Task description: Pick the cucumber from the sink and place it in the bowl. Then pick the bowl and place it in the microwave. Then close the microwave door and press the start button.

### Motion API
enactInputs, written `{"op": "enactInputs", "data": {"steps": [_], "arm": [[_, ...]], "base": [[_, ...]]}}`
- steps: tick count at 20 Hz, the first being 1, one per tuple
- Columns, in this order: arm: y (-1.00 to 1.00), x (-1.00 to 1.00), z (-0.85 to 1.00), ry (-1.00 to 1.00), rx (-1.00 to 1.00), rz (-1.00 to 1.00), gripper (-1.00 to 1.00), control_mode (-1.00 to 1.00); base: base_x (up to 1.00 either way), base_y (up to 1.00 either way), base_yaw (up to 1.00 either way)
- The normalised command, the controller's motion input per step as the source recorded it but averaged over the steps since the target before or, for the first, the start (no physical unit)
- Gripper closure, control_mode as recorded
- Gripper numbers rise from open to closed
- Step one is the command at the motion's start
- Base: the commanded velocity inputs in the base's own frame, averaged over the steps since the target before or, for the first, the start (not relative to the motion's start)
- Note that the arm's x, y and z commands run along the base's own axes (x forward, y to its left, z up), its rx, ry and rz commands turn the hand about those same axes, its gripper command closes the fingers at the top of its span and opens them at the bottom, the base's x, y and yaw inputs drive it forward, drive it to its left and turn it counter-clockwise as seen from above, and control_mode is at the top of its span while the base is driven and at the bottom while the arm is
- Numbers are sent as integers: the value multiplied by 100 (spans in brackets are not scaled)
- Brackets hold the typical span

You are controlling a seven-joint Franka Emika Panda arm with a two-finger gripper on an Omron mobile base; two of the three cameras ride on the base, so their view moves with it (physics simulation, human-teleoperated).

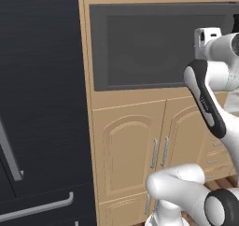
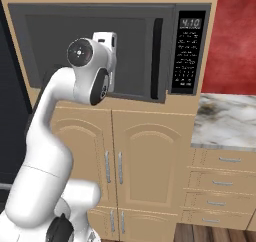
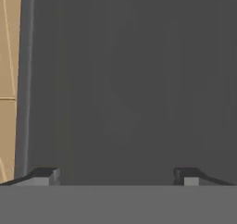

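Tan wood cabinets (image 2: 145, 156) with arched doors fill 6 o'clock, a marble counter (image 2: 225, 121) at 3 o'clock, a red wall (image 2: 235, 36) at 1 o'clock, a black fridge (image 1: 42, 103) at 9 o'clock.

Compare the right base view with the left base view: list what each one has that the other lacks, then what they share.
Right base view alone: the microwave's black button panel with its lit display, the door's curved black handle, a red wall and a marbled countertop.

Left base view alone: most of the tall black fridge with its grey handles, filling the left side.

Both: the edge of the black fridge, the slightly open microwave door set in tan cabinetry, the arched lower cabinet doors, the drawers, and the white arm raised in front of the door.
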Motion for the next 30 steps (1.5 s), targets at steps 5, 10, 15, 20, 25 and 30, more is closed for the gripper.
{"op": "enactInputs", "data": {"steps": [5,10,15,20,25,30], "arm": [[-23,56,0,0,-4,0,-100,-100],[-18,36,-6,0,-5,0,-100,-100],[-6,29,-19,0,-7,0,-100,-100],[-2,-53,-3,-7,-1,0,-100,-100],[-21,-100,10,-22,0,5,-100,-100],[-68,-98,-6,-6,0,8,-100,-100]], "base": [[0,0,0],[0,0,0],[0,0,0],[0,0,0],[0,0,0],[0,0,0]]}}
